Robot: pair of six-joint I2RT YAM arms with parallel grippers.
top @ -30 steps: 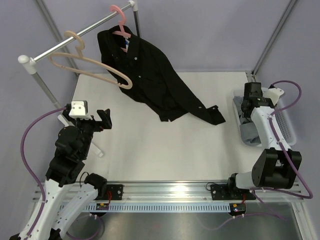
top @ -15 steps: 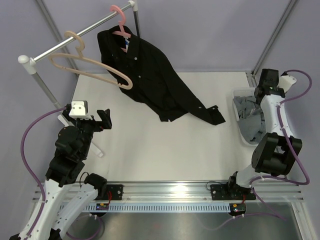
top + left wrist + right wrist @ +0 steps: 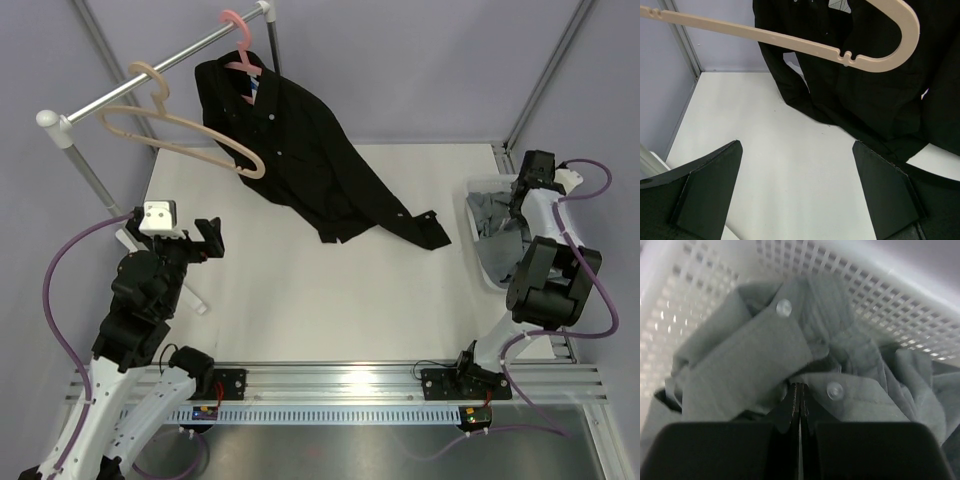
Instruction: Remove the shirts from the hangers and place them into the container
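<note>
Basket (image 3: 890, 285) holds the grey shirt (image 3: 750, 350)
My right jaws, shut, have swung to its far end; left jaws gape wide, black shirt (image 3: 300, 150) still hung.

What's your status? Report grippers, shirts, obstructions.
Left gripper open, empty. Right gripper shut over grey cloth shirt in white mesh basket. Black button-up shirt on pink hanger, beige hanger beside.
</note>
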